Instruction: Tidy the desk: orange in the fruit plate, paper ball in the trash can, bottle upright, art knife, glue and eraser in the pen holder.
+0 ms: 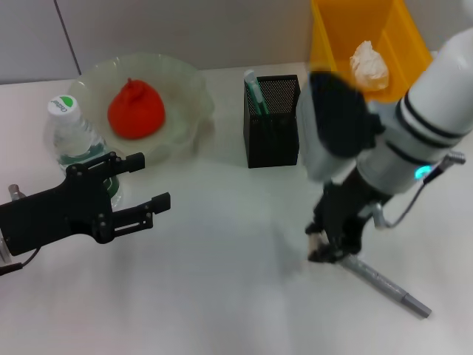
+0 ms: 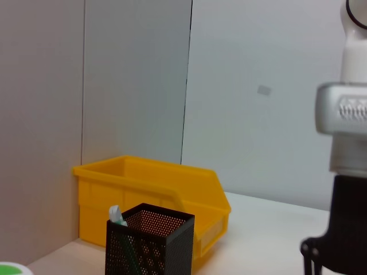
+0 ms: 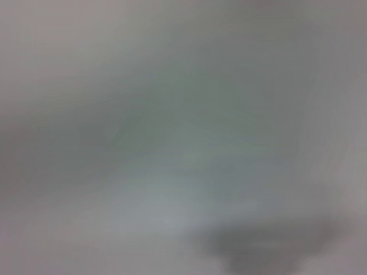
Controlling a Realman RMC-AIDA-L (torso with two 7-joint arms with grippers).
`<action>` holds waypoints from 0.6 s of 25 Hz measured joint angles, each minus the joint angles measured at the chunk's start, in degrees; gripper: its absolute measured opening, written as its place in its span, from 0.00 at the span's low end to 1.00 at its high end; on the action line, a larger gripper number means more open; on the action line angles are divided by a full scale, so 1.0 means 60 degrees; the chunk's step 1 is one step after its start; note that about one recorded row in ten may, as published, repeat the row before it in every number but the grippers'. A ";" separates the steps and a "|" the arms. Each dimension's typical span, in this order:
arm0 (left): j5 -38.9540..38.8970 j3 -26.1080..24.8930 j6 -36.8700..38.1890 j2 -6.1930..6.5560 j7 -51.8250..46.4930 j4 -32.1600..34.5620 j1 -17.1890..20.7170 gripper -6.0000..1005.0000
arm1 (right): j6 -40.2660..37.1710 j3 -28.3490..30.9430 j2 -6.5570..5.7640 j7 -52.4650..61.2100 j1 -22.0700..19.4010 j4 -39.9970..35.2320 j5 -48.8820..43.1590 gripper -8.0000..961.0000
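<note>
The orange [image 1: 135, 111] lies in the pale-green fruit plate [image 1: 185, 81]. Beside the plate the bottle [image 1: 70, 137] stands upright, just behind my open left gripper [image 1: 146, 183]. The paper ball [image 1: 368, 65] rests in the yellow trash can [image 1: 347, 26]. A green-and-white glue stick [image 1: 255, 92] stands in the black mesh pen holder [image 1: 271, 122]. My right gripper [image 1: 325, 248] points down at the table, right at one end of the grey art knife [image 1: 388, 285]. A small pale patch [image 1: 313, 238] shows at its tip; whether that is the eraser I cannot tell.
The left wrist view shows the trash can [image 2: 155, 189], the pen holder [image 2: 149, 240] and my right arm [image 2: 344, 172] farther off. The right wrist view is a grey blur. White table lies between the two grippers.
</note>
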 joint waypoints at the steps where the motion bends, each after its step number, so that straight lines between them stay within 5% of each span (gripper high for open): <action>1: 0.0000 0.0000 0.0001 0.0000 0.0000 0.0000 -0.0014 0.80 | 0.0001 0.0290 -0.0010 -0.0006 0.0025 -0.0048 0.0147 0.42; 15: -0.0075 0.0000 0.0089 0.0005 0.0028 0.0001 -0.0069 0.80 | 0.0430 0.4695 -0.0036 -0.0865 -0.0337 -0.0456 0.2992 0.42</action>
